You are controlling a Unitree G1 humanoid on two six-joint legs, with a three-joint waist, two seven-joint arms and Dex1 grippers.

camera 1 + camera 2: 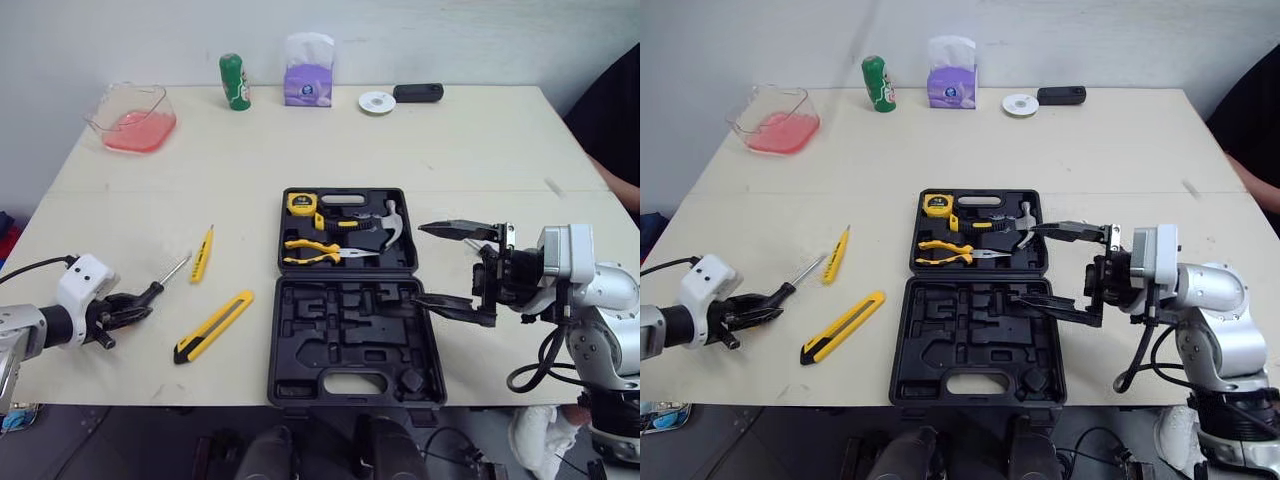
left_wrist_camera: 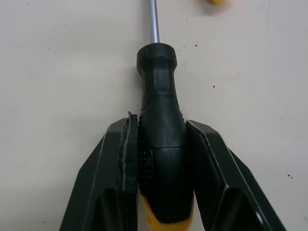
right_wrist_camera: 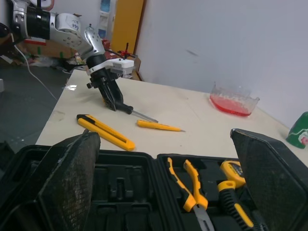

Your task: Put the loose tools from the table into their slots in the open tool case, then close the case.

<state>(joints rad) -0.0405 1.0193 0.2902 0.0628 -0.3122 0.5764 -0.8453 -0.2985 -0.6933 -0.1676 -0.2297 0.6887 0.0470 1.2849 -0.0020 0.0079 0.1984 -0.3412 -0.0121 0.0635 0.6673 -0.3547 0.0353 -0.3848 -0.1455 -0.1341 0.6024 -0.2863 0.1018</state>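
Cream table (image 1: 450,150), open tool case (image 1: 355,340) at centre. You had the left gripper (image 1: 128,310) pinching the black handle of the screwdriver (image 2: 161,120) near the table's left edge, one finger pressed to each side of the grip. The long axis ran from the gripper up and to the right, tip aimed roughly at the case. The case lay to the right of that gripper, with the yellow utility knife (image 1: 213,327) between them and a slim yellow tool (image 1: 202,253) just beside the tip. The right arm was clearly the nearer one. The right gripper (image 1: 420,265) hung spread wide at the case's right edge, holding nothing.

Hard to read: the fingers covered the handle's butt, and the screwdriver probably rested on the table, though lift-off could not be ruled out. You could not pick out its slot among the black recesses.
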